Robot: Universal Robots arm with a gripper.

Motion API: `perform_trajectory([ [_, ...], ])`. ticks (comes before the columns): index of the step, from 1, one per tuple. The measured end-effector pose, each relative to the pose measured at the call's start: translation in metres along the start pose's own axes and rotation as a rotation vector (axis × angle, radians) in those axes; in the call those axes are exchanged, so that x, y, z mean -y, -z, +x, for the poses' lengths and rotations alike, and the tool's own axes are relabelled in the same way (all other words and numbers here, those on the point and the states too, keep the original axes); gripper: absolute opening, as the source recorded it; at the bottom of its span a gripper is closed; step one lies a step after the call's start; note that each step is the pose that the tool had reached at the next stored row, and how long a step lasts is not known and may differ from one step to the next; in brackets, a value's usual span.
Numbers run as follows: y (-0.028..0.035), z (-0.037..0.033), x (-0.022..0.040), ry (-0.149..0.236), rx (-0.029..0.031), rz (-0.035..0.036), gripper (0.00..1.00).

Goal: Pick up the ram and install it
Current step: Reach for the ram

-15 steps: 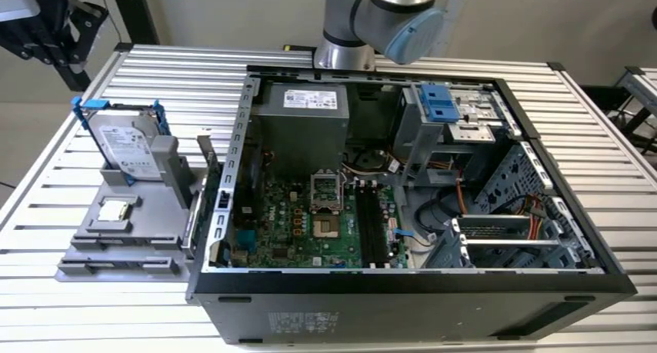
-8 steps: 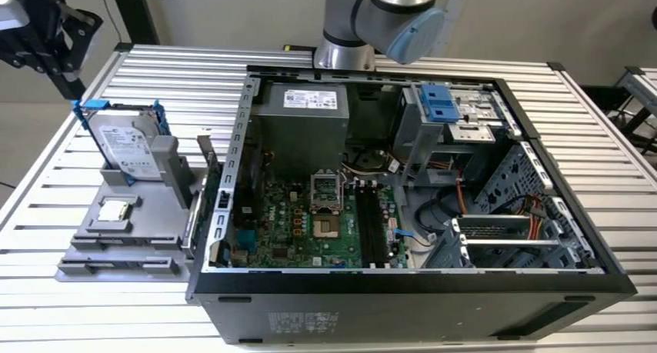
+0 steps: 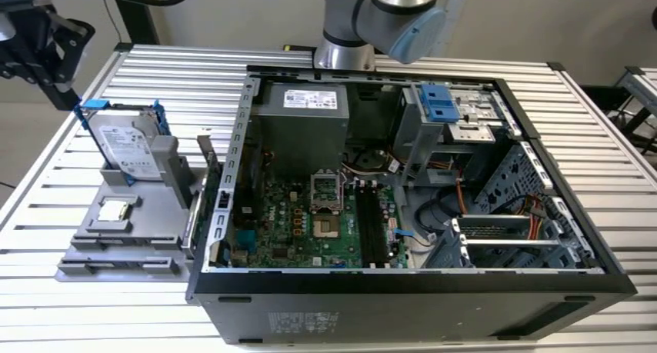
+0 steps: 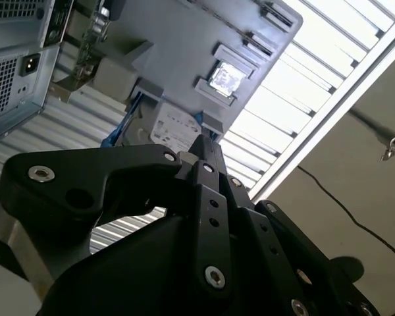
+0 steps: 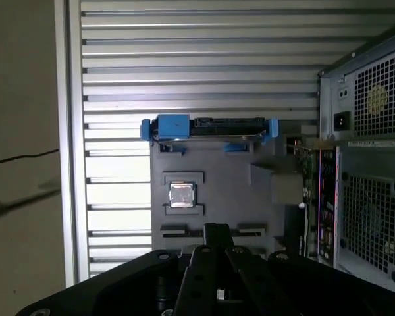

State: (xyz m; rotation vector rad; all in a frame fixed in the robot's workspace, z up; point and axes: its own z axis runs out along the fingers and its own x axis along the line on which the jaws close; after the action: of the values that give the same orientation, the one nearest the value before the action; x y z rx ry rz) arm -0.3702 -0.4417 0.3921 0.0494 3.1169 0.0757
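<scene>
Ram, as far as I can make out, is the one thin dark stick standing on its long edge in a slotted holder at the front of the grey holder tray, left of centre in the exterior view. Stood so, its upper edge is likely left free for pinching. The tray's pockets hold one part each, probably to fix each in a known pose: one hard drive in a blue bracket, upright toward the upper left, and one square CPU chip lying flat below it. The single case lies on its side, panel off, so the motherboard faces up with its long black memory slots reachable. The one gripper hangs above the tray, well apart from the ram; its tips appear pressed together, holding nothing.
</scene>
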Motion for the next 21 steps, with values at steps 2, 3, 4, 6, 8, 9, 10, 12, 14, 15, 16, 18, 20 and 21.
perform_trajectory([
  [2,0.0002,-0.0001,0.0048,-0.001,0.0001,0.0,0.0],
  [3,0.0003,-0.0002,0.0074,-0.001,0.0,0.0001,0.0],
  [4,0.0004,-0.0003,0.0097,-0.002,0.0,0.0001,0.0],
  [6,0.0006,-0.0005,0.0149,-0.003,0.0001,0.0001,0.0],
  [8,0.0007,-0.0006,0.0198,-0.004,0.0002,0.0001,0.0],
  [9,0.0008,-0.0007,0.0223,-0.004,0.0002,0.0001,0.0],
  [10,0.0009,-0.0008,0.0248,-0.005,0.0002,0.0001,0.0],
  [12,0.0012,-0.0009,0.0298,-0.006,0.0002,0.0002,0.0],
  [14,0.0013,-0.0009,0.035,-0.008,0.0003,0.0002,0.0],
  [15,0.0013,-0.0009,0.0375,-0.008,0.0004,0.0002,0.0],
  [16,0.0014,-0.0009,0.0399,-0.009,0.0004,0.0002,0.0],
  [18,0.0015,-0.0007,0.0445,-0.011,0.0005,0.0003,0.0],
  [20,0.0016,-0.0005,0.0491,-0.012,0.0006,0.0003,0.0],
  [21,0.0016,-0.0004,0.0513,-0.013,0.0006,0.0003,0.0],
])
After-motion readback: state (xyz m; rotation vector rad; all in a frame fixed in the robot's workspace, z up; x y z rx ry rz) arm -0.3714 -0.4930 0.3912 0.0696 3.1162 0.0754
